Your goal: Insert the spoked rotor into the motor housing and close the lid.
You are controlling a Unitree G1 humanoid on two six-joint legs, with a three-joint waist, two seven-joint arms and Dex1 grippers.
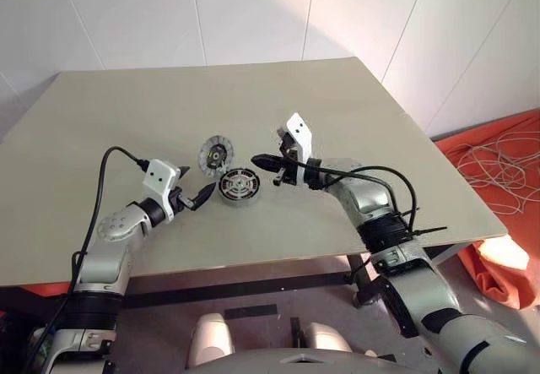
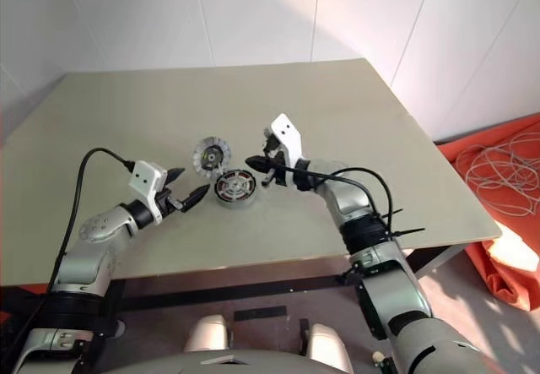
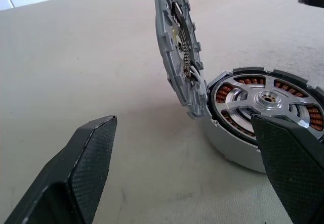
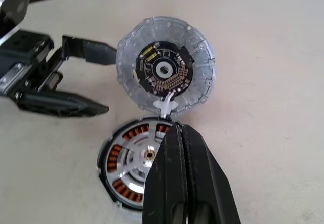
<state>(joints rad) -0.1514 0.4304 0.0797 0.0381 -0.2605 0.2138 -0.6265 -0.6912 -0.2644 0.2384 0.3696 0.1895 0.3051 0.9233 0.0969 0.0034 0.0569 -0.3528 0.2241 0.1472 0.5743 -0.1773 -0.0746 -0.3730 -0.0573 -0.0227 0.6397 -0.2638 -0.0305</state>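
The motor housing (image 1: 239, 186) stands mid-table, silver-walled with copper windings. The spoked rotor (image 3: 266, 98) sits inside it, silver spokes and hub showing over the windings. The lid (image 1: 215, 152), a light grey segmented disc with a dark centre, stands tilted on edge against the housing's far left rim, joined to it by short wires. My left gripper (image 1: 199, 184) is open just left of the housing, holding nothing. My right gripper (image 1: 257, 161) is shut and empty, its tips hovering over the housing's right side, well above the lid's lower edge (image 4: 167, 110).
The beige table (image 1: 126, 104) is bare around the motor. Its right edge drops to an orange cloth (image 1: 506, 163) with loose white cable on the floor. White tiled walls stand behind.
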